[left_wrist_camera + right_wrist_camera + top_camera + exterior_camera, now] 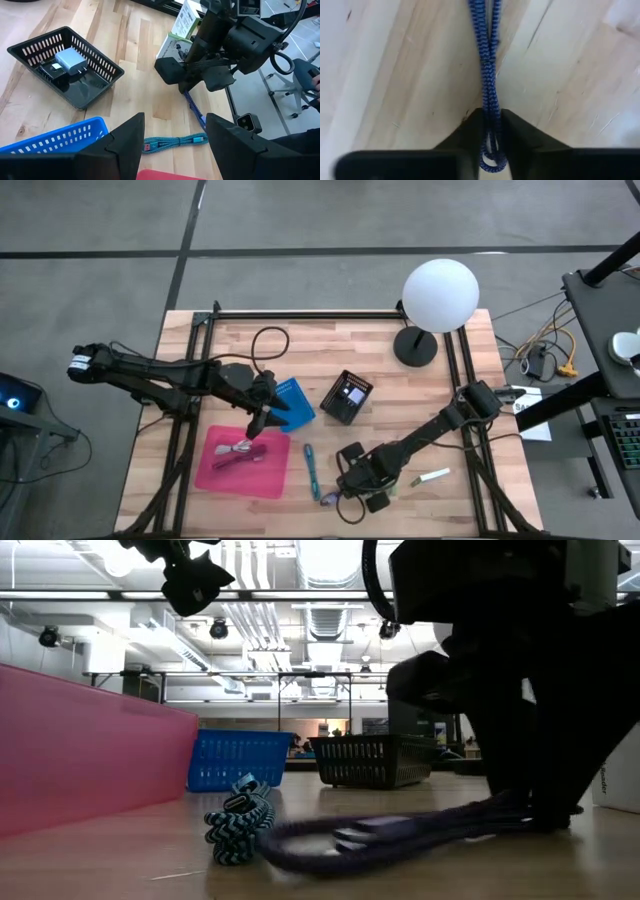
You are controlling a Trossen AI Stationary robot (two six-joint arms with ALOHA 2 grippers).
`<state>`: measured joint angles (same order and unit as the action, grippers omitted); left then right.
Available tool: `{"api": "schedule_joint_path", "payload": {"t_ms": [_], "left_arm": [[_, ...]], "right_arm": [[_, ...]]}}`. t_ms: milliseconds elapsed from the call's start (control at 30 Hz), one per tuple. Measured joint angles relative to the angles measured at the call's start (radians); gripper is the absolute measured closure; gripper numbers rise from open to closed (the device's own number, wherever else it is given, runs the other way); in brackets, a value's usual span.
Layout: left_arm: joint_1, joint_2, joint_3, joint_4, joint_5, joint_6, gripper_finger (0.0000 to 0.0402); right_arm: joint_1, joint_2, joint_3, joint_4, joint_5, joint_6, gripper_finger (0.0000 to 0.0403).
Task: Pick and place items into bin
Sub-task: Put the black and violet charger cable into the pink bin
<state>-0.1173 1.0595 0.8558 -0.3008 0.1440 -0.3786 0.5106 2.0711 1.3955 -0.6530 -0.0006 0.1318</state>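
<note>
**A:** Where's your right gripper [490, 131] just now?

**B:** Down at the near edge of the wooden table [330, 350]. Look through your right wrist camera: the two dark fingers are pinched on a doubled blue braided cable [488, 75], its woven strands running straight away over the pale plank grain and its loop sticking out behind the fingers.

**A:** And in your low view?

**B:** The same cable [400, 830] lies flat on the boards as a purplish loop, right under that arm's dark bulk. Beside it you have a coiled teal-and-black braided cable [238, 822], knobbly in texture.

**A:** Your left gripper [172, 137]?

**B:** Hovering above the table with its wedge-shaped fingers spread apart, nothing between them. It hangs over the edge of the blue slatted plastic basket [55, 140].

**A:** What else sits around you?

**B:** A black slatted basket [346, 397] with a small white charger block [69, 60] inside, a flat pink tray [243, 462] holding a few thin items, a white stick [433, 476] near your right arm, and a smooth white globe lamp [439, 295] on a round black base at the far side.
</note>
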Motion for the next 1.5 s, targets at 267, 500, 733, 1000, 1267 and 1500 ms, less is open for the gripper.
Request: {"api": "schedule_joint_path", "payload": {"t_ms": [267,500,733,1000,1267,1500], "left_arm": [[0.000,-0.001,0.000,0.045,0.000,-0.007,0.0207],[0.000,-0.004,0.002,0.094,0.000,0.002,0.0207],[0.000,-0.007,0.002,0.187,0.000,0.058,0.0207],[0.000,-0.009,0.003,0.367,0.000,0.127,0.0207],[0.000,-0.011,0.004,0.404,0.003,0.133,0.0207],[0.000,-0.005,0.001,0.383,0.010,0.133,0.0207]], "right_arm": [[-0.027,-0.029,-0.004,-0.002,0.012,0.210,0.0389],[-0.037,-0.173,-0.012,0.084,0.229,0.266,0.0390],[-0.042,-0.304,-0.023,0.299,0.633,0.271,0.0391],[-0.046,-0.328,-0.027,0.477,0.774,0.229,0.0392],[-0.044,-0.322,-0.028,0.802,0.752,0.055,0.0392],[-0.049,-0.340,-0.025,0.990,0.766,-0.067,0.0393]]}}
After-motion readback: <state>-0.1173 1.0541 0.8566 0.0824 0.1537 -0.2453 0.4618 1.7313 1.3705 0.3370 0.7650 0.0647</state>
